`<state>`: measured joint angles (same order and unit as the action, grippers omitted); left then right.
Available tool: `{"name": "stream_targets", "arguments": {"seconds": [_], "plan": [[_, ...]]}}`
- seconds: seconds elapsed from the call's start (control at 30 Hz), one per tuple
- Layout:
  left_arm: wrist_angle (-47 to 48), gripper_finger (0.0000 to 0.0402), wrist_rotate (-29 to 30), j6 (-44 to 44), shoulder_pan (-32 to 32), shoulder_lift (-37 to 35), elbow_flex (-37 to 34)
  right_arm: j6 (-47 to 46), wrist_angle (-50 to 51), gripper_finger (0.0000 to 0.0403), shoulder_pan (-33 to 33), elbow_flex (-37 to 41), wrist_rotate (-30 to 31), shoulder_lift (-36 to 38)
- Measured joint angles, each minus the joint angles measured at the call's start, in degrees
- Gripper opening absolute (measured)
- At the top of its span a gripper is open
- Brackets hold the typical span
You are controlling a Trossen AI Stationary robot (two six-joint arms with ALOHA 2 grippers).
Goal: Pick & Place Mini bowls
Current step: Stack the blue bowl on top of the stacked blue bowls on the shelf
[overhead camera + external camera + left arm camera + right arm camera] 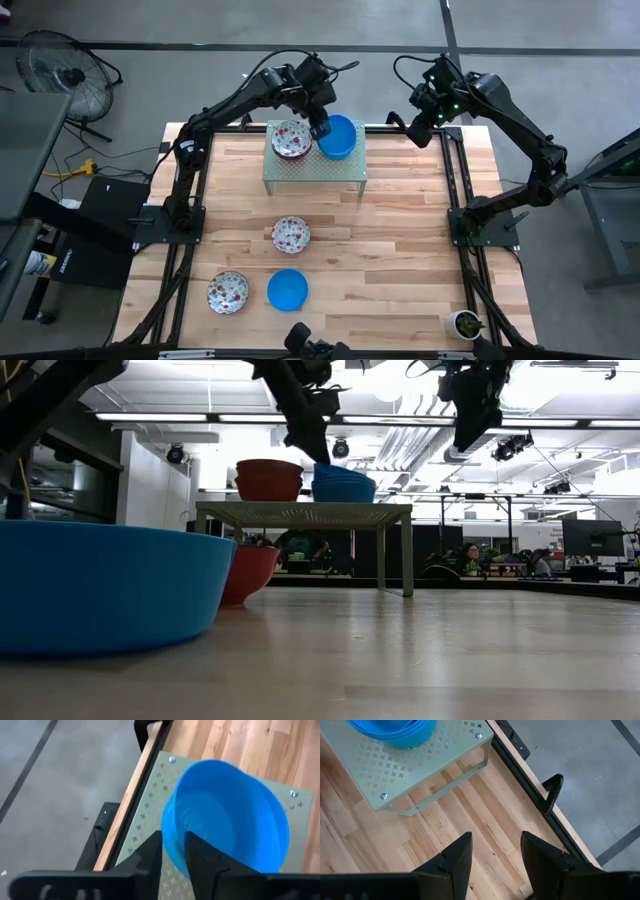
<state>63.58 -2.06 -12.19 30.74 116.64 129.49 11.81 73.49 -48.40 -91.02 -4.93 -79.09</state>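
Mini bowls sit in two places: a floral stack (pixel 291 139) and a blue stack (pixel 338 137) side by side on the pale green perforated rack (pixel 314 172) at the far end of the wooden surface (pixel 400 250), and three more loose on the surface nearer the camera, a floral bowl (pixel 291 234), another floral bowl (pixel 228 292) and a blue bowl (pixel 288 289). The left gripper (pixel 173 851) is at the blue stack, its fingers (pixel 150 852) narrowly parted astride the top bowl's rim (pixel 172 827), one outside the wall and one inside; whether they press it cannot be told. The right gripper (pixel 492 855) hangs above bare wood beside the rack, its fingers spread apart and holding nothing.
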Motion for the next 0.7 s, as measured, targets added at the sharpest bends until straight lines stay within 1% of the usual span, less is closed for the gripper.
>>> {"name": "stream_targets", "arguments": {"seconds": [0.17, 0.37, 0.7], "plan": [[0.96, 0.0033, 0.00, -0.93, 0.00, 0.00, 0.00, -0.35, 0.00, 0.0156, 0.00, 0.02, -0.02, 0.00], [0.91, 0.0007, -0.30, -1.36, -0.02, 0.00, 0.00, -0.33, -0.01, 0.0156, 0.00, 0.01, -0.02, 0.00], [-1.27, 0.0001, 0.06, -1.04, -0.02, 0.00, -0.02, -0.27, -0.04, 0.0156, 0.02, 0.00, -0.02, 0.00]]}}
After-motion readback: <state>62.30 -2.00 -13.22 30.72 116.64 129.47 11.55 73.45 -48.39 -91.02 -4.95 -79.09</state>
